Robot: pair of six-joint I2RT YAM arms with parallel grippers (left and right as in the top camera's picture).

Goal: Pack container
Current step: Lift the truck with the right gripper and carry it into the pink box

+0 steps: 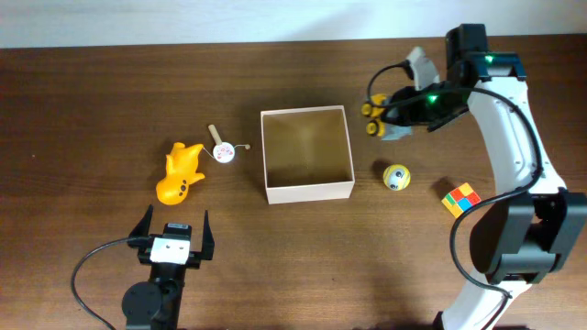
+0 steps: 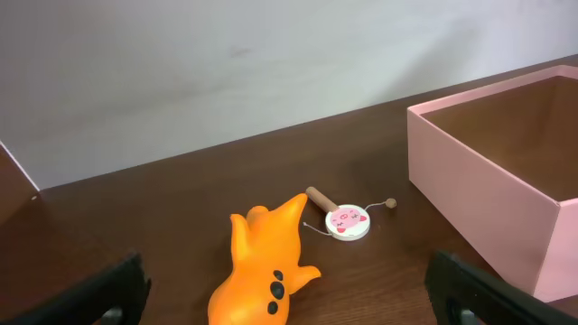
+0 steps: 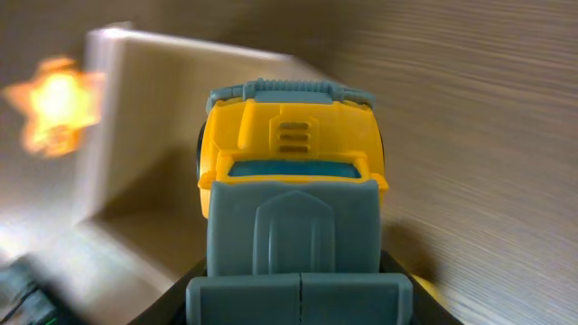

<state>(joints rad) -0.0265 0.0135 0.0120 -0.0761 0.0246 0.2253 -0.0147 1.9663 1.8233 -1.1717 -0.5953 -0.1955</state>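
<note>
while our right gripper (image 1: 396, 112), half closed, held a yellow truck (image 3: 291, 153) near the container (image 1: 309, 192), our left gripper (image 1: 172, 227) gaped wide. it held nothing.

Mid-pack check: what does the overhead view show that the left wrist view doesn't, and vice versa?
Only overhead: the right hand shut on a toy truck beside the container, on its right side, plus a yellow ball and a multicoloured cube. Only left wrist: no extra objects, just a low side-on look at the container's outer wall. Both: the container, the orange toy, the small drum rattle and the open left hand.
</note>
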